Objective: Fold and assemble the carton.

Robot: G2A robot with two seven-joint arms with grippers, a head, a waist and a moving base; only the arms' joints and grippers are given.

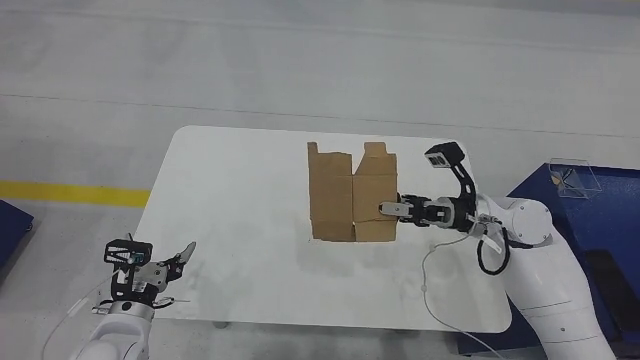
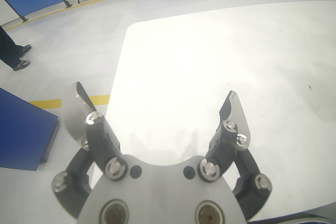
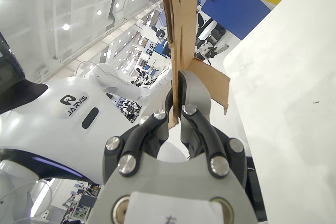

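Over the middle of the white table (image 1: pixel 230 200), the right gripper (image 1: pixel 392 208) is pinching the flattened cardboard carton (image 1: pixel 350 198) by the edge nearest that arm. Its fingers are clenching on the board and apparently holding it up off the tabletop, with one end flap splaying outward in the right wrist view. Left gripper (image 1: pixel 182 256) is hanging at the table's near left corner, well apart from the carton, fingers spread wide and grasping nothing. Step in hand, judging by this: presenting the flat blank, no panel squared into a box yet, so the task is looking early. Next move is probably calling for the left arm coming across to take the opposite side so the sleeve can be pulled open. The single pinch is risking the board swinging or slipping.
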